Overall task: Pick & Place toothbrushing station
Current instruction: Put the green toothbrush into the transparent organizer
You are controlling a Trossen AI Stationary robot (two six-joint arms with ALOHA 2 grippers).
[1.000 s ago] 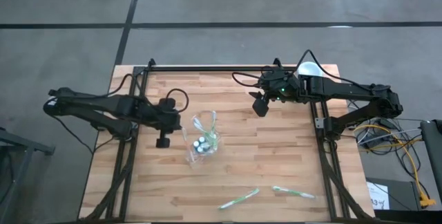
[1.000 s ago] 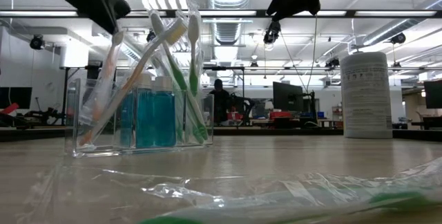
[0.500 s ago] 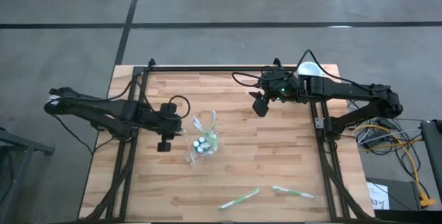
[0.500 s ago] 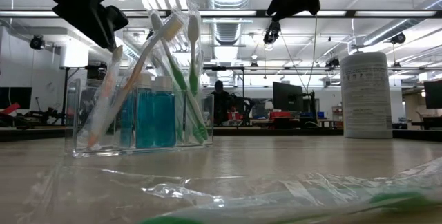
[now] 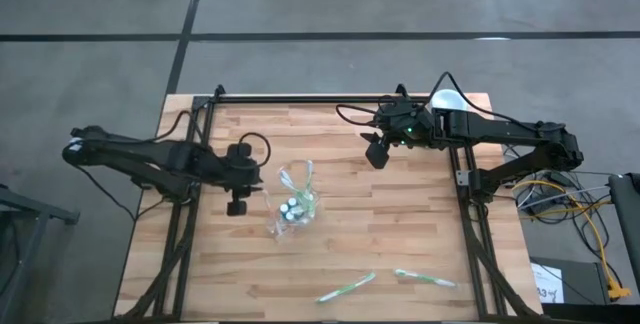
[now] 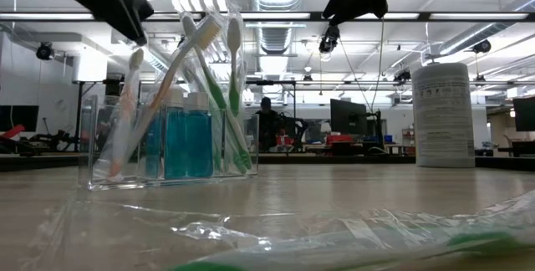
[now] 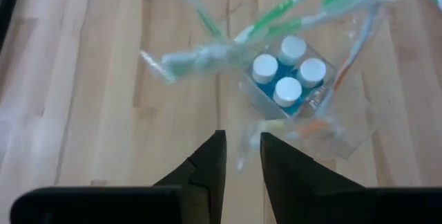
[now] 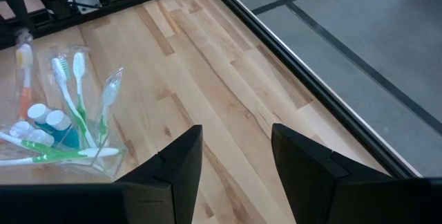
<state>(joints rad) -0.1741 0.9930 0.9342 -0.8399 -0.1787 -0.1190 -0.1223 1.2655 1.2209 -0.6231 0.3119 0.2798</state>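
Left wrist view alone shows 4 white bottle caps (image 7: 289, 70) in clear organizer (image 7: 304, 106). Left gripper (image 7: 242, 156) fingers narrowly apart, empty; earlier gripping orange toothbrush (image 6: 124, 112). Right gripper (image 8: 235, 156) wide, empty.

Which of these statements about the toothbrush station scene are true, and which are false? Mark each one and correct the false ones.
1. The clear organizer holds blue bottles with white caps. True.
2. The left gripper grips a toothbrush. False: its fingers are apart, nothing between them.
3. Two wrapped toothbrushes lie on the table near its front edge. True.
4. The right gripper hangs directly over the organizer. False: it hangs apart, nearer the white canister.
5. The organizer lies tipped over. False: it stands upright.
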